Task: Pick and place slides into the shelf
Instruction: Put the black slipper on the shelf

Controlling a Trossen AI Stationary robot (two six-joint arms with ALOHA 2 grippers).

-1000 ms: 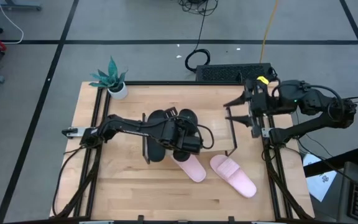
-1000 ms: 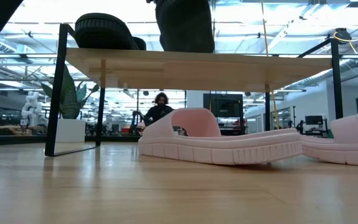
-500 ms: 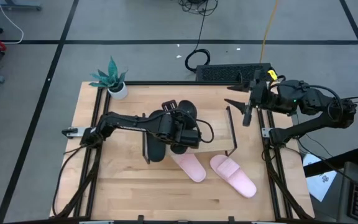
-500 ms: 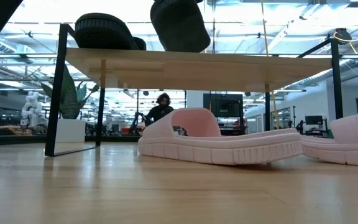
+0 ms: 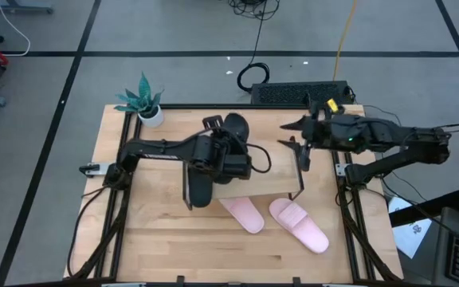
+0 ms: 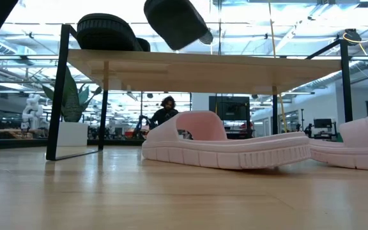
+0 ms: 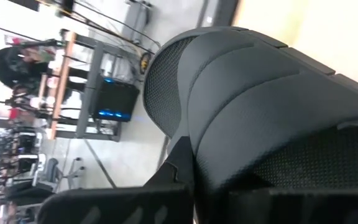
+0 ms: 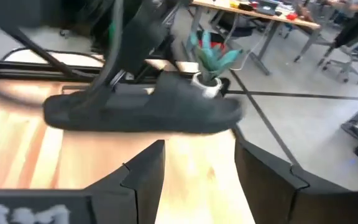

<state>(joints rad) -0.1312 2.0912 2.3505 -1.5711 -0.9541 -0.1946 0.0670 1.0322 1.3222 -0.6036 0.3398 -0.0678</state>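
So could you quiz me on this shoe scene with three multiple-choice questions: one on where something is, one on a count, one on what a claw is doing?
1. Where are the pale pink slides?
A. on the shelf
B. on the table beside the shelf
C. on the floor

2. How many black slides lie on the shelf untouched?
A. one
B. two
C. none

3. What is the left claw doing?
A. hanging open
B. shut on a black slide
C. shut on the plant

Answers:
1 B: both pink slides lie on the table in front of the shelf.
2 A: one black slide rests there.
3 B: the left claw holds the other black slide tilted above the board; the right claw is open.
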